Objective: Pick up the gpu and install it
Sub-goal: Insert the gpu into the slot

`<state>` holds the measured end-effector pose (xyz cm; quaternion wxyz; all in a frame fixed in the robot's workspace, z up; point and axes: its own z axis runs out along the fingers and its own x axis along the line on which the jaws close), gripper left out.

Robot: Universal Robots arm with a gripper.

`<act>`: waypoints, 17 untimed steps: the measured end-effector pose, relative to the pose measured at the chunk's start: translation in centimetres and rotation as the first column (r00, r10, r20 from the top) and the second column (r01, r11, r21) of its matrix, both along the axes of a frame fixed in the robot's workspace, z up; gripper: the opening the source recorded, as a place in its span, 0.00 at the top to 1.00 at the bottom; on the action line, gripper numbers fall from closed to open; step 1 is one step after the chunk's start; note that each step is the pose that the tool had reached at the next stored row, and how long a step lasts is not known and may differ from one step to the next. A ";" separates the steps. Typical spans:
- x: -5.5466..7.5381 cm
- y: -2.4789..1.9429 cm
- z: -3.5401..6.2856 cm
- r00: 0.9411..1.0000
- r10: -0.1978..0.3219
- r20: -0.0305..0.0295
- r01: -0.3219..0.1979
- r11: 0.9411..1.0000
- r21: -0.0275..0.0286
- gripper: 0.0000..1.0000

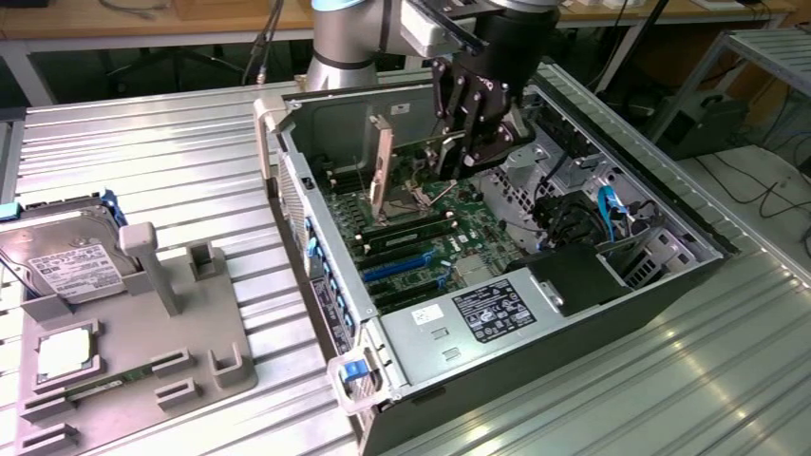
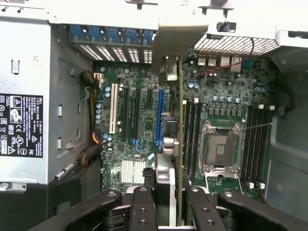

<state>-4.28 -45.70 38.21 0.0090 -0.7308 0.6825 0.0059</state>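
Closest in, the claw (image 2: 169,208) is clamped on the gpu (image 2: 165,180). The card stands on edge between its fingers and reaches out ahead of it over the motherboard (image 2: 139,120), inside the open computer case (image 1: 294,190). Beside the claw, the power supply (image 1: 419,334) carries a black label (image 1: 493,313) whose white print is too small to read. Well apart from the claw, outside the case, the hard drive (image 1: 64,261) bears a white sticker, likewise unreadable.

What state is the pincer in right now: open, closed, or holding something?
Pincer: closed on the gpu, held on edge over the motherboard.
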 end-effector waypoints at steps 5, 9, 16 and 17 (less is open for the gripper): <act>0.0 0.00 -0.61 1.000 0.000 0.000 0.000 1.000 0.000 0.71; 0.0 -0.01 -0.96 1.000 0.000 0.000 0.000 1.000 0.000 0.71; 0.0 -0.02 -1.43 1.000 0.000 0.000 0.000 1.000 0.000 0.71; 0.0 -0.02 -1.51 1.000 0.000 0.000 0.000 1.000 0.000 0.71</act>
